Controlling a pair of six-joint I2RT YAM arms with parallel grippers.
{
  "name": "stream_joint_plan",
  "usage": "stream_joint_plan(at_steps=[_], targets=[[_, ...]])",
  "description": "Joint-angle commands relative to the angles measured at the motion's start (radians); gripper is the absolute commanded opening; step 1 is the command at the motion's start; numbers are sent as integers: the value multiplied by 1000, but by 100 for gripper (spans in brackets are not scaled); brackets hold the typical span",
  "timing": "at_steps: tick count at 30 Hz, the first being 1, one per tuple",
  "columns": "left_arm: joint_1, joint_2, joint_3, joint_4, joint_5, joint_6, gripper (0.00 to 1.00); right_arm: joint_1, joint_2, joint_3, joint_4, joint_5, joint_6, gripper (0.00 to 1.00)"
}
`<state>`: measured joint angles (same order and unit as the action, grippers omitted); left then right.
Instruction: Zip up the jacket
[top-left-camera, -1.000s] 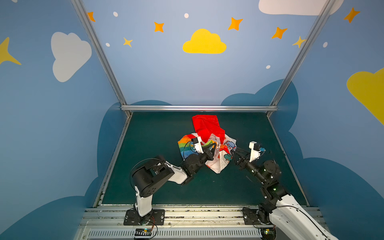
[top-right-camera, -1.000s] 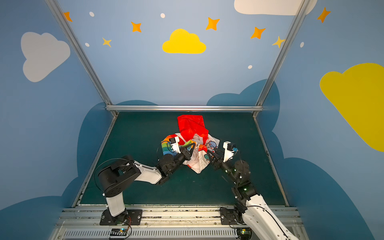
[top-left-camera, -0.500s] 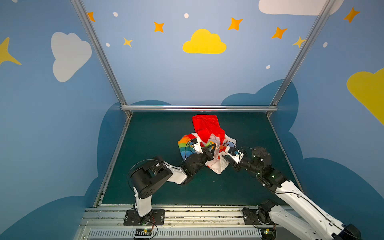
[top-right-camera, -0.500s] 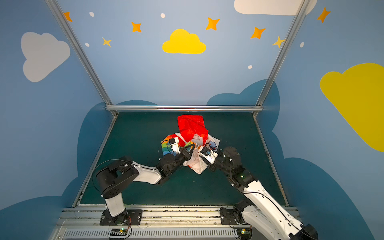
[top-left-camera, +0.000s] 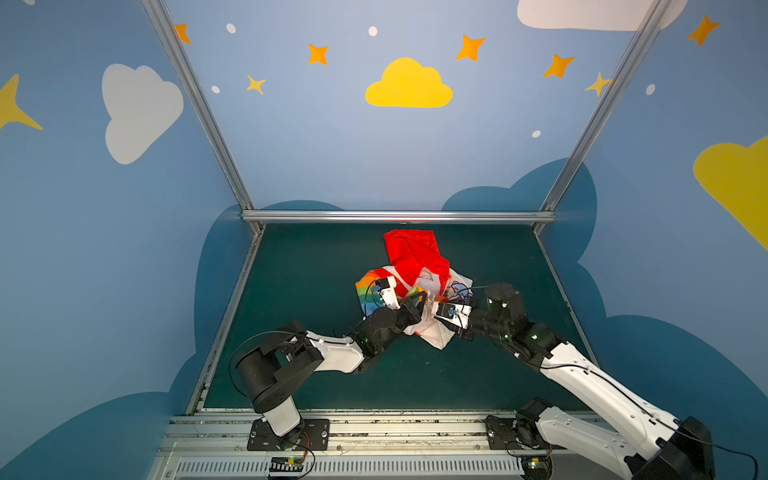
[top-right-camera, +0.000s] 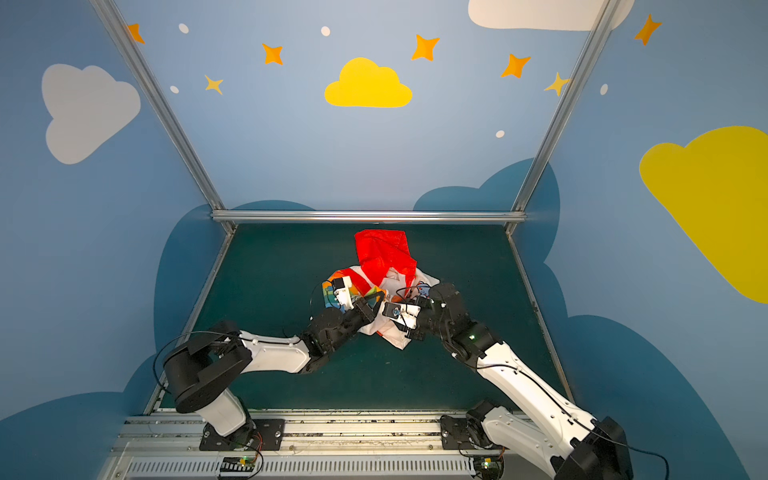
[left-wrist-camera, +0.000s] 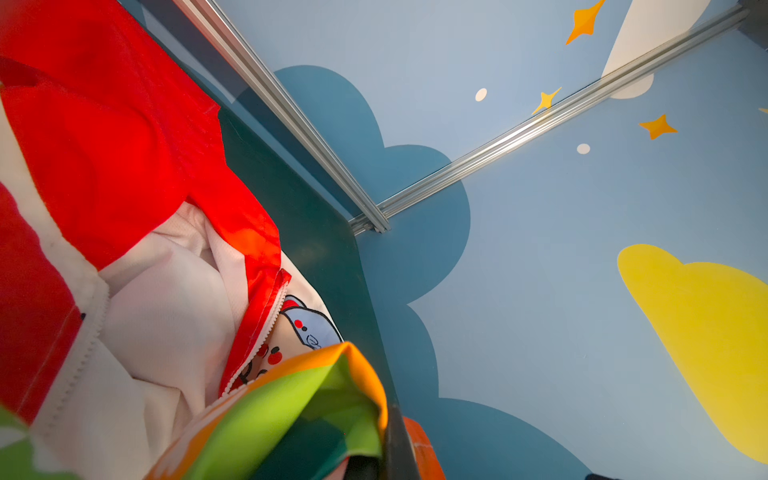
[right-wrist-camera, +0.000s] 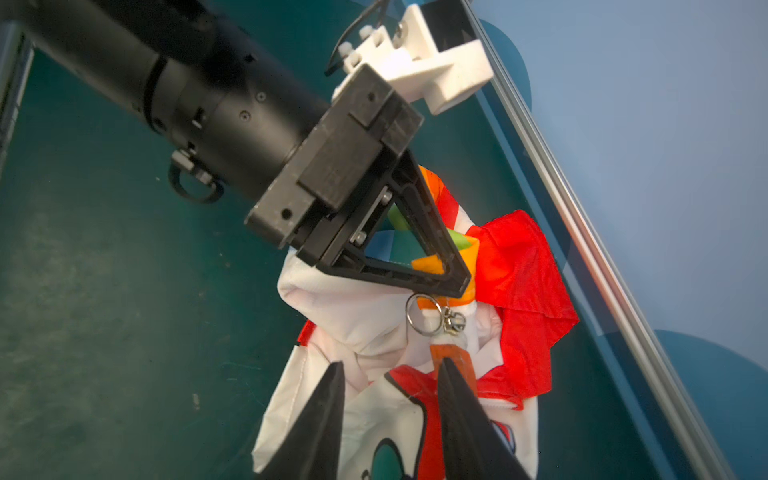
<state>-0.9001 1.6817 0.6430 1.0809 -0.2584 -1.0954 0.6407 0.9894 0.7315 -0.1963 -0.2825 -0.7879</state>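
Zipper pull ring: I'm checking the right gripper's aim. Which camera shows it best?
Right wrist view: the zipper pull ring shows sharp and unobstructed beyond the open right gripper. In both top views it is too small to see; the left wrist view shows only zipper teeth.

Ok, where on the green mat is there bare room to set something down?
Bare mat left of the jacket, more to its right toward the wall, and a patch in front between the left arm and right arm. Crowded mid-mat, where both arms meet at the jacket.
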Motion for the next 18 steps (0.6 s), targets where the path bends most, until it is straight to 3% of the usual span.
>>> stream_joint_plan(at_steps=[1, 18], targets=[[-6, -27, -3, -23, 20, -11, 3, 14, 14, 24, 23, 32, -35, 44], [-10, -31, 3, -18, 19, -19, 3, 40, 138, 44, 145, 121, -71, 43]])
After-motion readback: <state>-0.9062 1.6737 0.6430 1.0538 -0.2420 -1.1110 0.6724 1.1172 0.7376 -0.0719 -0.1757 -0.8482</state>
